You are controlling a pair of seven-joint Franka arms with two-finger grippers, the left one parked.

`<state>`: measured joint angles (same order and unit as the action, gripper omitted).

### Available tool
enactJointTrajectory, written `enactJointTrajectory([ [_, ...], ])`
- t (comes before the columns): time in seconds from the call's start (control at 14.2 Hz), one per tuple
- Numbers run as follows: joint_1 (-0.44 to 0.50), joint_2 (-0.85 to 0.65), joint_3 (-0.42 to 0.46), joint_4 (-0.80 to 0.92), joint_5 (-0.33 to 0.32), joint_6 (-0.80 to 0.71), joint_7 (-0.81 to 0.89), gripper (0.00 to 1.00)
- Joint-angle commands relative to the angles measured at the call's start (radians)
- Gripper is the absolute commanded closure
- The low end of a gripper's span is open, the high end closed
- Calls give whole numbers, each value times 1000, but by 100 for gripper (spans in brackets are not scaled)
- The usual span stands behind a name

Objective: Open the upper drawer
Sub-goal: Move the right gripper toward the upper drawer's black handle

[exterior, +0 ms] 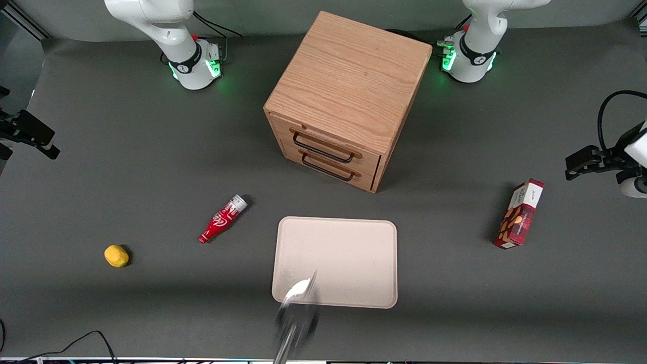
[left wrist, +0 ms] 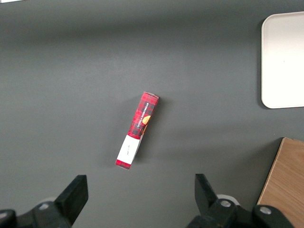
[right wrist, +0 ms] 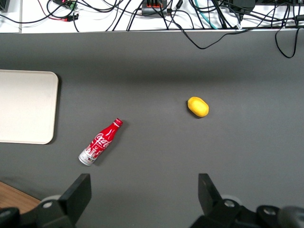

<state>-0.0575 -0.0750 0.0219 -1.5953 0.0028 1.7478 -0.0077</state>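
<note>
The oak cabinet (exterior: 349, 81) stands in the middle of the table, with a corner also showing in the right wrist view (right wrist: 12, 199). Its upper drawer (exterior: 349, 146) is shut flush, with a long thin black wire handle (exterior: 322, 148). The matching lower drawer (exterior: 333, 174) below it is shut too. My right gripper (right wrist: 142, 199) is open and empty. It hangs above bare table toward the working arm's end, well away from the cabinet, and shows only at the edge of the front view (exterior: 28, 132).
A beige tray (exterior: 336, 260) lies in front of the drawers. A red soda bottle (exterior: 222, 219) and a yellow lemon (exterior: 116, 256) lie toward the working arm's end. A red snack box (exterior: 519, 214) stands toward the parked arm's end. A blurred grey object (exterior: 295, 313) overlaps the tray's near edge.
</note>
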Motion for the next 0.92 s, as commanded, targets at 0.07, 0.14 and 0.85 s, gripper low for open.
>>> enactJointTrajectory([
  [0.07, 18, 15, 13, 34, 16, -24, 9, 0],
  [0.14, 19, 20, 36, 37, 10, -31, 3, 0],
  [0.85, 47, 260, 446, 256, -18, -123, -345, 0],
])
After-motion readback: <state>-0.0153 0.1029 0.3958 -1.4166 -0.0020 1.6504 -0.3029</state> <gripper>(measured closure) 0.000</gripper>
